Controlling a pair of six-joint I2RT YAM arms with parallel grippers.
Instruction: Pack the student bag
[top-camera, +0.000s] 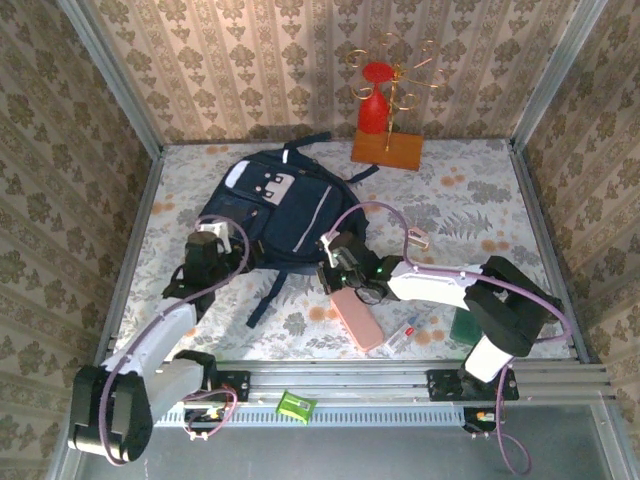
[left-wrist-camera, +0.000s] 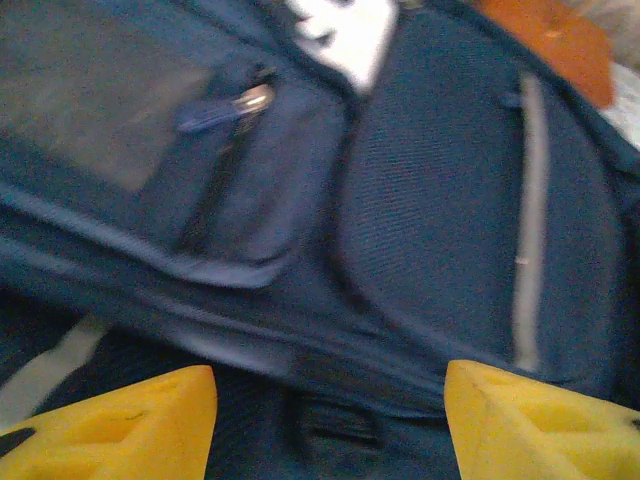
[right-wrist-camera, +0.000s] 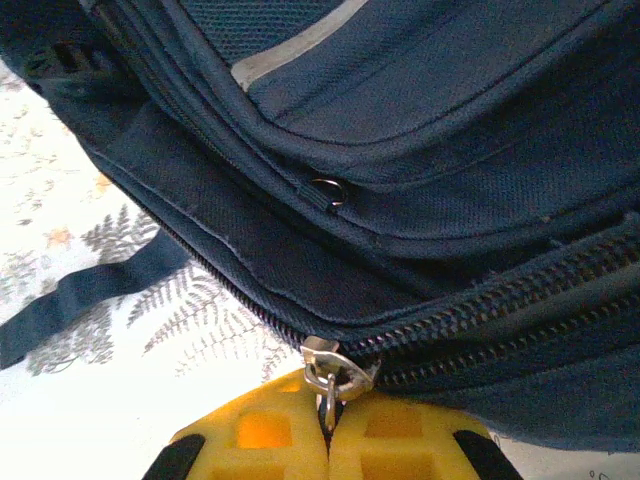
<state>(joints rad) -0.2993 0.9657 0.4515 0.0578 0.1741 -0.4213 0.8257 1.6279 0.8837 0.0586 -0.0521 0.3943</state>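
Two end effectors sit at the student bag (top-camera: 285, 215): the left end effector (left-wrist-camera: 330, 425) gapes empty (fingers well apart), the right end effector (right-wrist-camera: 328, 440) pinches a zipper pull (right-wrist-camera: 328, 375).

A pale floral-printed tablecloth (top-camera: 480, 200) covers the table. At its far edge sits a rectangular brown wooden board (top-camera: 386, 151) bearing a thin gold wire stand (top-camera: 404, 75) with curled arms and a glossy red cone-shaped object (top-camera: 373, 105). Near the front edge lie a pink rectangular case (top-camera: 357, 318), a slim clear pen (top-camera: 402, 331) just beside it, and a dark green flat block (top-camera: 465, 326) further right. A small bright green box (top-camera: 296, 405) rests on the grey metal rail (top-camera: 380, 385).
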